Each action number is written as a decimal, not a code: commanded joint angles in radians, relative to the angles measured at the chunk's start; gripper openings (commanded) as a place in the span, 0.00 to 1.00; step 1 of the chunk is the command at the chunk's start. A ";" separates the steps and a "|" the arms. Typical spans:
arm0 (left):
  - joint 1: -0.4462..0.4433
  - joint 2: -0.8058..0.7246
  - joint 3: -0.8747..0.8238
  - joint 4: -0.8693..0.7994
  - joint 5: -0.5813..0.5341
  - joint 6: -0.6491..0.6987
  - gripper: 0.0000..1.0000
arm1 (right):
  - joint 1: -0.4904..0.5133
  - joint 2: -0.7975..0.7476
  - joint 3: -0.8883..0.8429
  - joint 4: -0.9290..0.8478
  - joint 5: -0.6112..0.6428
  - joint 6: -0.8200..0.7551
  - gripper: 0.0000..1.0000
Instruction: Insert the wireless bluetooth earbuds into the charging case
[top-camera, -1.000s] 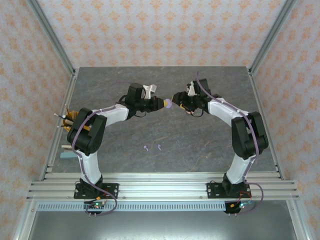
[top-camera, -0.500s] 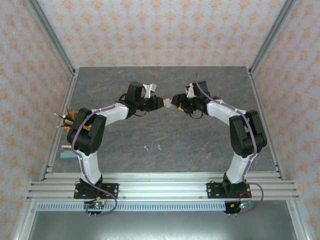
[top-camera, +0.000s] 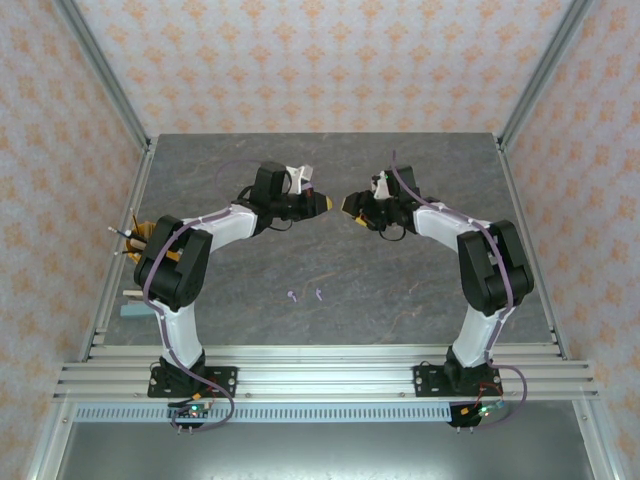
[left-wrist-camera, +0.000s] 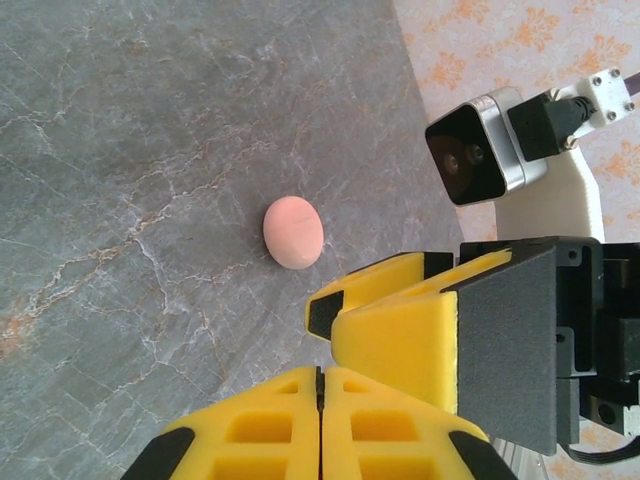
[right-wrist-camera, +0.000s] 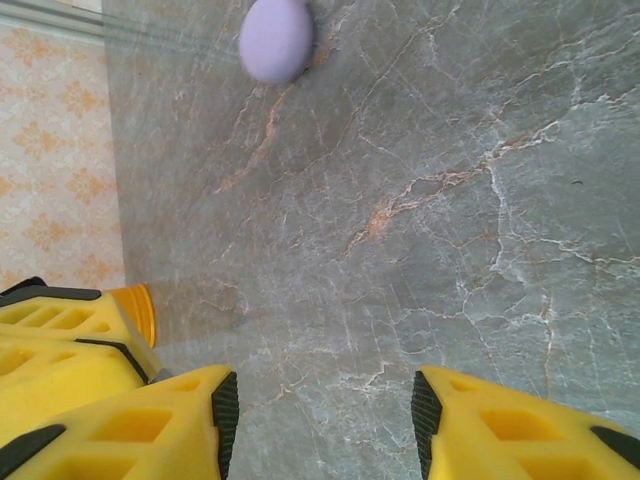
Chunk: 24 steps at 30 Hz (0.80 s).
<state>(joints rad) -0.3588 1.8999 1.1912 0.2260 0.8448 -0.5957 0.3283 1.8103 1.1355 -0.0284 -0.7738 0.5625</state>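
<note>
Two tiny stemmed purple earbuds (top-camera: 292, 296) lie on the veined grey table (top-camera: 400, 290) near its front edge, well apart from the arms' tips. Both arms bow inward to face each other mid-table, the ribbed yellow left gripper (left-wrist-camera: 320, 375) closed tight on nothing, the right gripper (right-wrist-camera: 325, 400) parted and empty. The left wrist view shows a smooth pink egg-shaped case (left-wrist-camera: 293, 232) on the table; the right wrist view, a blurred purple case (right-wrist-camera: 276, 38).

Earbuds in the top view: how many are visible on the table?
2. One earbud lies on the table, toward the near edge; the other earbud lies just right of it. More may be hidden.
</note>
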 joint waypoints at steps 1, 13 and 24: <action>0.021 -0.046 -0.025 0.017 -0.086 0.006 0.11 | -0.003 0.006 0.004 0.002 0.064 0.037 0.51; 0.162 0.062 0.156 -0.231 -0.368 -0.041 0.86 | 0.040 0.051 0.218 -0.272 0.208 0.014 0.65; 0.166 0.411 0.733 -0.697 -0.437 0.105 0.96 | 0.094 0.063 0.280 -0.330 0.238 0.004 0.70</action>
<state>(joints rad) -0.1898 2.2505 1.8233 -0.2867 0.4431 -0.5472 0.4198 1.8816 1.3907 -0.3168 -0.5686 0.5819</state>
